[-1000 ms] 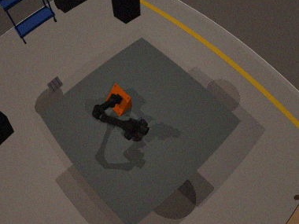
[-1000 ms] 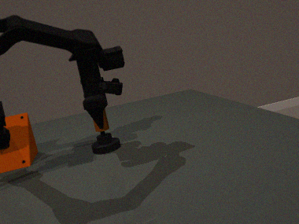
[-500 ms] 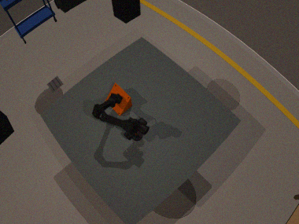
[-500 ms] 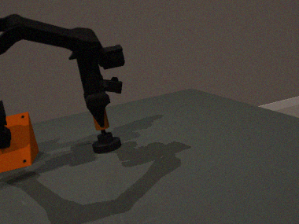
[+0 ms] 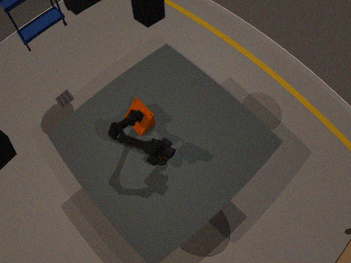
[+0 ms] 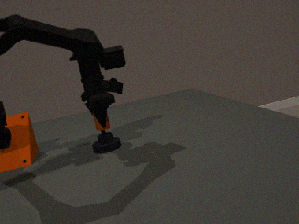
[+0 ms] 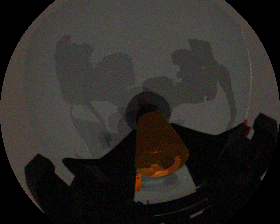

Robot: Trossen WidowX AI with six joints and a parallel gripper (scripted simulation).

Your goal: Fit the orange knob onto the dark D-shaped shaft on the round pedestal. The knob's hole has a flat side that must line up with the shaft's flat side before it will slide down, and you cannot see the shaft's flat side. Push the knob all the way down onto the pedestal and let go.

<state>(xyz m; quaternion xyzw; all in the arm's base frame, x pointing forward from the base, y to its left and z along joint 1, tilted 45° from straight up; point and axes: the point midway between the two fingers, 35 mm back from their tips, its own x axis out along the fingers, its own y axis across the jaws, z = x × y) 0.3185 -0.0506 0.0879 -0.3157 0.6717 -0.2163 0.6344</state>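
Observation:
The orange knob [image 6: 98, 125] [image 7: 160, 147] is upright between the fingers of my gripper [image 6: 104, 125] [image 7: 153, 129], which is shut on it. The round dark pedestal [image 6: 112, 145] [image 7: 132, 110] stands on the table directly below. A short piece of the dark shaft [image 6: 103, 132] shows between the knob's lower end and the raised middle of the pedestal. The knob is above the pedestal, in line with the shaft; whether the shaft's tip is inside the hole cannot be told. The flat sides are hidden. In the top view the arm covers knob and pedestal.
The arm's orange base block [image 5: 147, 121] [image 6: 23, 142] stands on the grey-green table [image 5: 208, 121] [image 6: 236, 162], left of the pedestal in the exterior view. The arm's shadows fall across the table around the pedestal. A blue cart [image 5: 42, 26] stands on the floor, far off.

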